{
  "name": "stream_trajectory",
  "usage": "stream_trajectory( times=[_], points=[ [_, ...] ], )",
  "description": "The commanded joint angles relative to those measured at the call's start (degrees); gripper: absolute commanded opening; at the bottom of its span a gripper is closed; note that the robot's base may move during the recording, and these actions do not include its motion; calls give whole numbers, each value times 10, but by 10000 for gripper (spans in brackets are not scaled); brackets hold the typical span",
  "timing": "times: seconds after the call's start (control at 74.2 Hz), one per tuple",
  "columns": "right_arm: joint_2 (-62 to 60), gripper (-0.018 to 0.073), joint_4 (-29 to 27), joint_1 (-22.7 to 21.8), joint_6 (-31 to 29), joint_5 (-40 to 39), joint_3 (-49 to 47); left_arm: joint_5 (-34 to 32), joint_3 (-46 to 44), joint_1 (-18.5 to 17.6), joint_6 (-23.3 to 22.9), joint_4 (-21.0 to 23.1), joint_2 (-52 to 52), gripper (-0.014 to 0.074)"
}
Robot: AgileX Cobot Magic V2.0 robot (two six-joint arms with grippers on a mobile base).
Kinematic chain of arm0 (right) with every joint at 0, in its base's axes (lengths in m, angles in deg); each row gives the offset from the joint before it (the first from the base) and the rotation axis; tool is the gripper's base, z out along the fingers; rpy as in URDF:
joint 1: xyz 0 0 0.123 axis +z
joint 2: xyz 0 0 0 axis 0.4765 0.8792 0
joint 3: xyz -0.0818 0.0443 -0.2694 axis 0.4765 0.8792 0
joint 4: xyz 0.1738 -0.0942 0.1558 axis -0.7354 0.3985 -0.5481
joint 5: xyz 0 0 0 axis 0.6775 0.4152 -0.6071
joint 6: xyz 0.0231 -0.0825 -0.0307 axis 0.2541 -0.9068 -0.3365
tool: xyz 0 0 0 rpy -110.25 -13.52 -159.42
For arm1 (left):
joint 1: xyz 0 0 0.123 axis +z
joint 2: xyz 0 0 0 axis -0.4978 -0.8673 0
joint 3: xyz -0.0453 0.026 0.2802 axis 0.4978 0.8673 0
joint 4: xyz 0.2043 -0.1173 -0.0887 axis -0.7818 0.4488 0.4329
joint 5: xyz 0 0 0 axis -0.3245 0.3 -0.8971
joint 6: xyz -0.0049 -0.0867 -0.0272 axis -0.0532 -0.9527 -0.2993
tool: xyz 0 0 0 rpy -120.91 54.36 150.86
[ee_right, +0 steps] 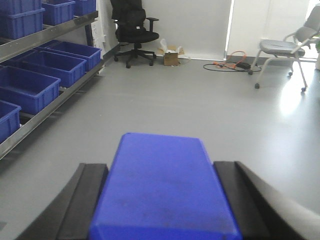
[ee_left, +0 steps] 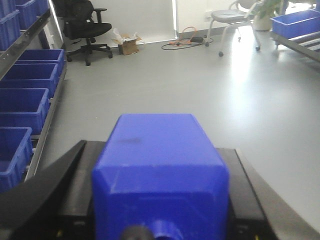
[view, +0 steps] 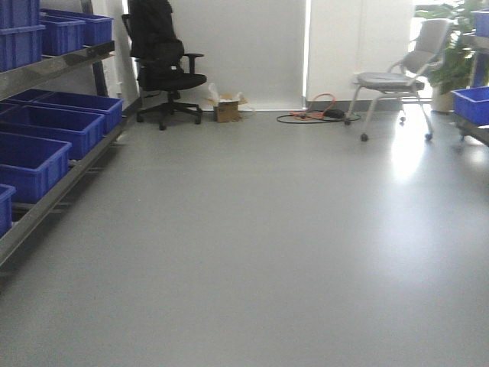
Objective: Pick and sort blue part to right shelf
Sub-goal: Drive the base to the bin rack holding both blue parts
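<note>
the left gripper (ee_left: 159, 192) is clamped on a blue part (ee_left: 157, 145); the right gripper (ee_right: 162, 202) grips the other blue part (ee_right: 162, 175). blue bins (view: 50, 126) line the shelf (view: 57, 193) at left.

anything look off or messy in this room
Only minor clutter: an open cardboard box sits on the floor beside the black office chair, and a loose cable sprawls on the floor near the grey chair. The left claw and right claw each grip a blue part squarely.

All 3 views face forward, sharing the office chair (view: 166, 75).
</note>
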Motion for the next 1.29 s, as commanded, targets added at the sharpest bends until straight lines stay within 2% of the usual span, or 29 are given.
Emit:
stream_trajectory(
  times=[0.0,0.418,1.28],
  points=[
    [12,120,9,-2,-4,-52,-14,-49,-14,-3,-1,-1,5,249],
    [12,120,9,-2,-4,-52,-14,-49,-13,-20,-1,-1,5,249],
    [12,120,9,-2,-4,-51,-14,-49,-13,-20,-1,-1,5,249]
  ],
)
